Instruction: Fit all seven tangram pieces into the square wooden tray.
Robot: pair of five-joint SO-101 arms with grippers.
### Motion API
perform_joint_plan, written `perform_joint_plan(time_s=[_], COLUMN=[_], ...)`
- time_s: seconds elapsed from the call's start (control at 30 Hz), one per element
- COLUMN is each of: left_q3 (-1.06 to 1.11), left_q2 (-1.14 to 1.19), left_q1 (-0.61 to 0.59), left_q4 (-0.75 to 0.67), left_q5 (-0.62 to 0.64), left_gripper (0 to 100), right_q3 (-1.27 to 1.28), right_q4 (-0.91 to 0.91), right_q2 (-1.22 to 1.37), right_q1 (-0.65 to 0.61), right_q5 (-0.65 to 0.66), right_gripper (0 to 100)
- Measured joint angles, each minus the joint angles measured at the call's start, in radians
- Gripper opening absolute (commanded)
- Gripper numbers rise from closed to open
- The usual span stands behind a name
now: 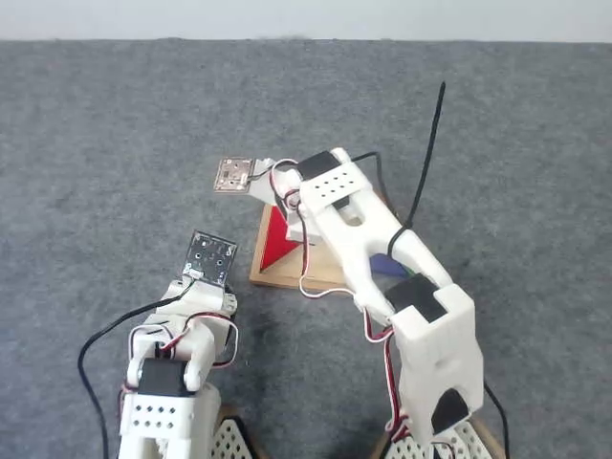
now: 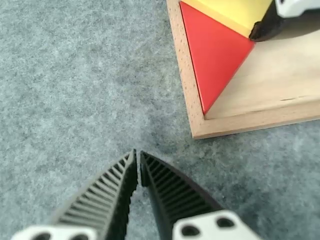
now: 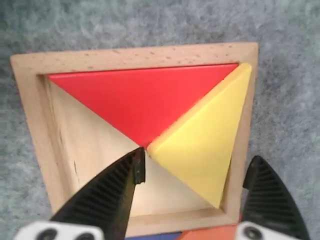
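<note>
The right end effector is spread wide and pointed straight down into the square wooden tray, straddling the yellow triangle. One fingertip sits at the centre of the tray, right where the yellow triangle's apex meets that of the red triangle. The other hangs beyond the yellow triangle's long edge, above the tray rim. Whether either finger presses on the piece cannot be told. The yellow triangle's long edge lies along one wall, and one of its corners seems to ride up onto the rim. The red triangle lies flat along the adjoining wall, and the other half of the tray floor is bare wood. A blue piece and an orange piece lie just outside the rim. In the high view this arm stretches forward from its base, wrist bent down over the tray.

The left end effector is nearly closed and empty, with a thin slit between its tips. It hovers low over the grey table near a tray corner, its arm folded close to its base
</note>
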Motion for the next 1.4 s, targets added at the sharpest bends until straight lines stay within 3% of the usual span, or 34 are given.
perform_joint_plan(time_s=[0.13,0.33,0.5,0.6,0.9,1.13,1.4], left_q3=[0.0,0.0,0.0,0.0,0.0,0.0,0.0], left_q2=[0.0,0.0,0.0,0.0,0.0,0.0,0.0], left_q1=[0.0,0.0,0.0,0.0,0.0,0.0,0.0], left_q4=[0.0,0.0,0.0,0.0,0.0,0.0,0.0], left_q5=[0.0,0.0,0.0,0.0,0.0,0.0,0.0], left_gripper=[1,1,1,1,1,1,1], right_q3=[0.0,0.0,0.028,0.16,0.799,0.772,0.608], right_q4=[0.0,0.02,0.025,-0.061,-0.578,-0.647,-0.647], right_q2=[-0.006,-0.091,-0.155,-0.256,-0.631,-0.554,-0.305], right_q1=[0.018,0.018,0.018,0.023,0.02,-0.072,-0.04], right_q5=[-0.064,-0.393,-0.539,-0.592,-0.628,-0.634,-0.634], right_gripper=[29.0,3.2,2.3,2.3,2.4,2.4,2.4])
